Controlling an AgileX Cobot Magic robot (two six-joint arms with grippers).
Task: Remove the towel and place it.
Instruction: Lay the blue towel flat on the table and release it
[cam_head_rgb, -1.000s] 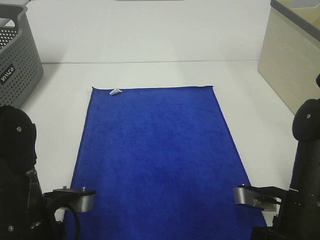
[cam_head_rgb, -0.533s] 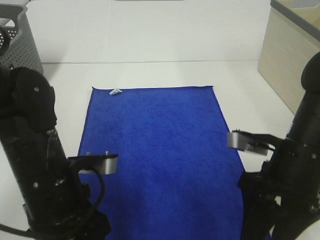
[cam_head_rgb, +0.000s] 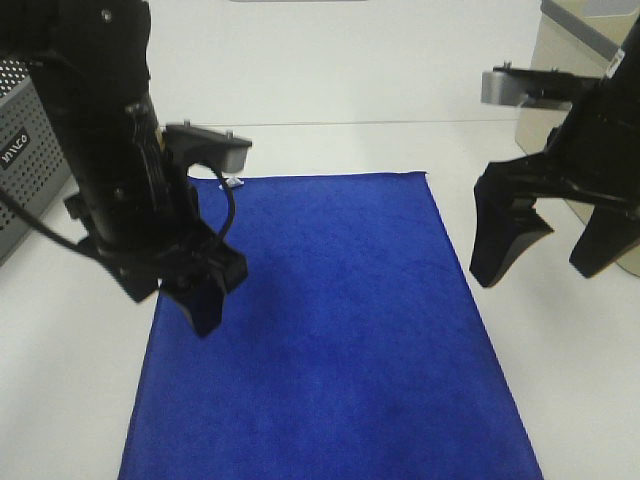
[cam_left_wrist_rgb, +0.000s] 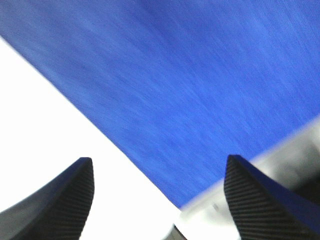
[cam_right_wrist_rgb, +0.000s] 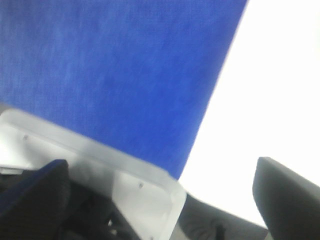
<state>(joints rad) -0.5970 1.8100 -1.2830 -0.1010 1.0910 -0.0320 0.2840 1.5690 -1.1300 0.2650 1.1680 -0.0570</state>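
Left gripper (cam_left_wrist_rgb: 157, 172) part open, empty, over towel (cam_head_rgb: 330, 330) left edge; right gripper (cam_head_rgb: 545, 265) agape, beyond right edge. Towel flat, table (cam_head_rgb: 580, 380) centre. Judgement: raise both together, draw them away, avoid bunching.

Both arms have gone up and forward.

The left gripper (cam_head_rgb: 175, 300) was low by the near end of the towel (cam_head_rgb: 330, 330). Now it hangs over the towel's left edge, farther along. The right gripper (cam_head_rgb: 537, 272) now hangs over the white table (cam_head_rgb: 570, 390), just right of the towel.
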